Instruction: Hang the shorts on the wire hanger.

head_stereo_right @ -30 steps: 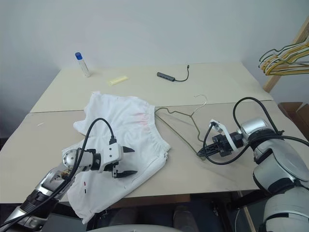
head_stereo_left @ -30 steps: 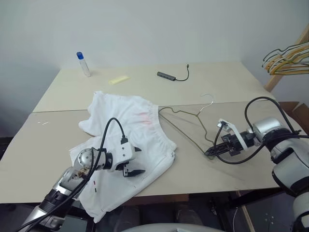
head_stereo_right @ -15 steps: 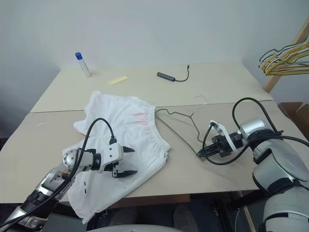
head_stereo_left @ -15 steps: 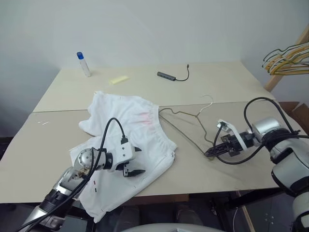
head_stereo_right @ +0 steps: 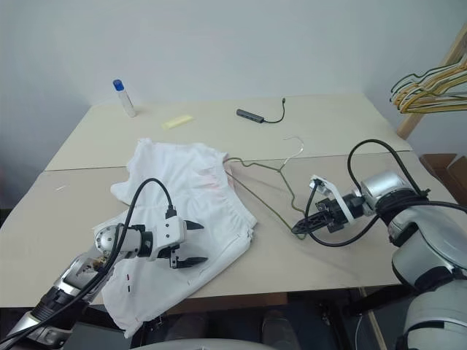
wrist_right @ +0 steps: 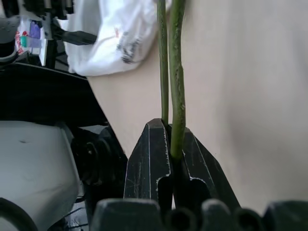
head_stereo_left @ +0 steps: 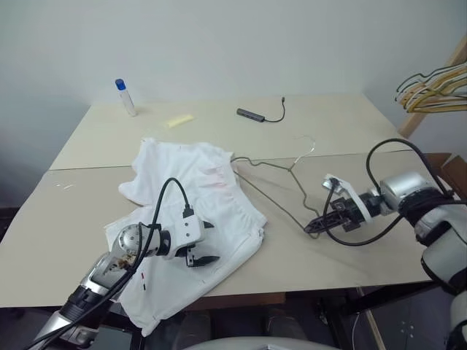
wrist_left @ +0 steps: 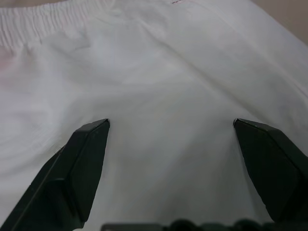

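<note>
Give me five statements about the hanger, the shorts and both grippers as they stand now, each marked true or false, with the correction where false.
1. The right gripper is shut on the wire hanger. True.
2. The left gripper is clamped on the shorts. False: its fingers stand wide open above the fabric, holding nothing.
3. The shorts already hang on the wire hanger. False: they lie spread on the table, partly over its near edge.
4. The hanger's hook points toward the far side of the table. True.
5. A blue-capped bottle lies on the shorts. False: it stands apart, near the table's far left corner.
</note>
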### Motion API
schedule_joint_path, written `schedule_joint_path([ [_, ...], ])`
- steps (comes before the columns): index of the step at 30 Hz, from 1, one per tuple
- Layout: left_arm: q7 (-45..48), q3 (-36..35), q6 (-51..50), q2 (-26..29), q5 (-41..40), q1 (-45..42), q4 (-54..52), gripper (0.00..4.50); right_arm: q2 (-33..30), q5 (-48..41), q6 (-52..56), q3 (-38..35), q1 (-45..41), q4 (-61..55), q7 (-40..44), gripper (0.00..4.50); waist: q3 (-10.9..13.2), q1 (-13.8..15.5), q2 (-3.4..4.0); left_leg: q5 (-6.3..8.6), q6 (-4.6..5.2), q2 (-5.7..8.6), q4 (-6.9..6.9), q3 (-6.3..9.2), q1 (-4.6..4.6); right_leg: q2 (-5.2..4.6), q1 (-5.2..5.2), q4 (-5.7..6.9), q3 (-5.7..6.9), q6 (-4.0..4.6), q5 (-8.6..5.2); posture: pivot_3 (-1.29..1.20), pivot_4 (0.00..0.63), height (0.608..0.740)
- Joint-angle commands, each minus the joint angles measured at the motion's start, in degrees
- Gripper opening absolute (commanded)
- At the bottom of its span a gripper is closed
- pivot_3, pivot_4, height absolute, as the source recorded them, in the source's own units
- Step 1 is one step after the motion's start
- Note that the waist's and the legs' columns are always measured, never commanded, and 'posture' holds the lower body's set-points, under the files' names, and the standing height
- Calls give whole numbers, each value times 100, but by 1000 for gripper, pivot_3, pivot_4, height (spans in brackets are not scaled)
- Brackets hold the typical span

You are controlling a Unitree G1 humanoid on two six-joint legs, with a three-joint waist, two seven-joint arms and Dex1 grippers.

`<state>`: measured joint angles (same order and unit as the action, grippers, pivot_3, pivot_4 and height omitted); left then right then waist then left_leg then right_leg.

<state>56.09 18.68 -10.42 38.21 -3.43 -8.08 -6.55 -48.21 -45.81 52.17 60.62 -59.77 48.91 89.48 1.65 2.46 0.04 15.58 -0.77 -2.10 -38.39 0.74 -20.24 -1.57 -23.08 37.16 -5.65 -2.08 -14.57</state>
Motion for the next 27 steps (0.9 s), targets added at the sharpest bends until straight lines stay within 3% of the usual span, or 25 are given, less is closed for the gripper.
schedule_joint_path([
  [1, -31, 254, -97, 12, 325, 117, 202, 4473, 275, -31, 77, 251, -315, 105, 302, 0, 0, 1, -1, 0, 0, 0, 0, 0, 0, 0, 0, 0, 0, 0, 0, 144, 0, 740],
  [8, -121, 256, -125, 13, 340, 184, 143, 4473, 931, 450, -224, 352, -573, 986, 302, 0, 0, 71, -1, 0, 0, 1, 0, 0, -5, -1, -3, 0, 1, 1, 1, 169, 0, 740],
  [20, -185, 250, -98, 26, 362, 187, 202, 4473, 1805, 1510, -521, -492, -1048, 2025, 302, 0, -2, 123, 2, 0, 0, 1, 0, 1, -5, 1, -5, 2, 2, 1, 1, 169, 0, 740],
  [27, -246, 283, -116, -30, 385, 214, 168, 4473, 2150, 2367, -657, -1917, -1250, 2739, 198, 0, -3, 142, 2, 0, 0, 1, 0, 1, -4, 1, -4, 4, 3, 0, 1, 181, 0, 740],
])
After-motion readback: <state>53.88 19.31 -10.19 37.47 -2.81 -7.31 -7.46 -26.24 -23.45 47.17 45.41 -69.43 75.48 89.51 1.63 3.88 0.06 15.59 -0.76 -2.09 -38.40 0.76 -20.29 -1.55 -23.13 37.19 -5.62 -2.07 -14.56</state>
